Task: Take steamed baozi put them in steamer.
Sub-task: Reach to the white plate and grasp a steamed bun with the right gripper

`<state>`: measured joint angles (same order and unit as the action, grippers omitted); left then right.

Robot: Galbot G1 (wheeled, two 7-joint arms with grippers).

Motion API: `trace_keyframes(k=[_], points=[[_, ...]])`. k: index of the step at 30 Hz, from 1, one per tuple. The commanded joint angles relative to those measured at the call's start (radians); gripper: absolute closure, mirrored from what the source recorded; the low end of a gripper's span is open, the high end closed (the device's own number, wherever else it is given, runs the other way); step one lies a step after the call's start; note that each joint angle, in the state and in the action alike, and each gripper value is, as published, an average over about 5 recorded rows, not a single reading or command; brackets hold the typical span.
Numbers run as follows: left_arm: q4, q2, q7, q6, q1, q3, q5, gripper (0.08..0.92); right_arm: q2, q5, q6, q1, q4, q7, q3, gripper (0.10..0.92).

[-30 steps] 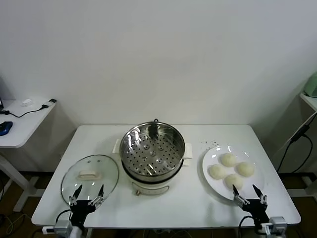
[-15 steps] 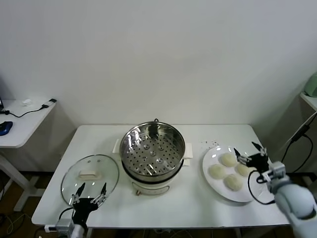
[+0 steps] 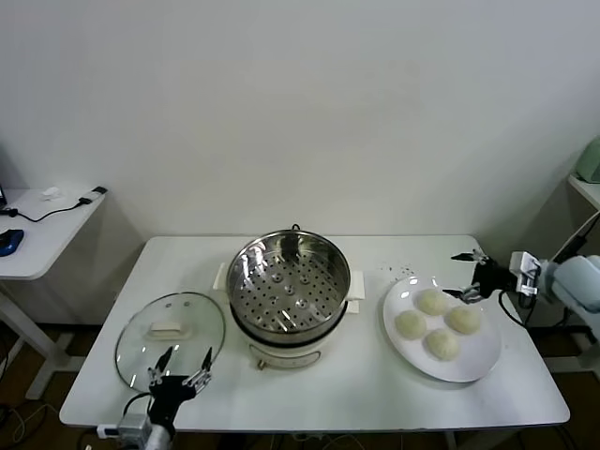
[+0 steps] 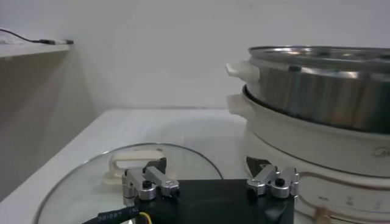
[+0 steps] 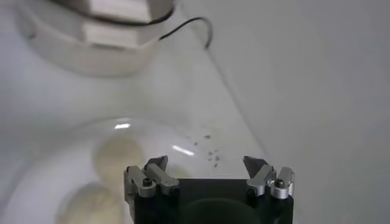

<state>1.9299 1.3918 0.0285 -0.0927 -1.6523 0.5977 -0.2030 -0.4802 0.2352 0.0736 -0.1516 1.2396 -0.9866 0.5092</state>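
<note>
Right pincer (image 3: 468, 277) hangs wide open over the far right edge of the white plate (image 3: 473, 364), gripping nothing, just above the four steamed baozi (image 3: 434, 302) clustered on that plate at the right of the tabletop (image 3: 375, 384). The steamer (image 3: 289, 281) sits mid-tabletop, uncovered, its perforated tray bare. Down at the near left edge, the left pincer (image 3: 185, 370) is spread open too, beside the glass lid (image 3: 169, 337) lying flat.
</note>
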Motion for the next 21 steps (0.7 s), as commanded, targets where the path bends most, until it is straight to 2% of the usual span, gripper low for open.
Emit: trace_keyframes(k=[1,5,9,21], points=[[-0.009,0.009,0.003,0.001,0.003,-0.006,0.011,0.177,-0.059,-0.033,-0.045,0.574,-0.212,-0.233,0.727,0.203],[-0.023,0.008,0.004,0.005,0.005,-0.003,0.013,0.177,-0.183,-0.003,0.003,0.603,-0.3,-0.209,0.806,0.203],[-0.031,0.007,0.005,0.006,0.004,0.001,0.014,0.177,-0.268,-0.033,0.029,0.551,-0.362,-0.178,0.787,0.203],[-0.026,0.013,0.005,0.011,-0.002,0.002,0.015,0.177,-0.381,-0.062,0.045,0.344,-0.489,-0.114,0.6,0.203]])
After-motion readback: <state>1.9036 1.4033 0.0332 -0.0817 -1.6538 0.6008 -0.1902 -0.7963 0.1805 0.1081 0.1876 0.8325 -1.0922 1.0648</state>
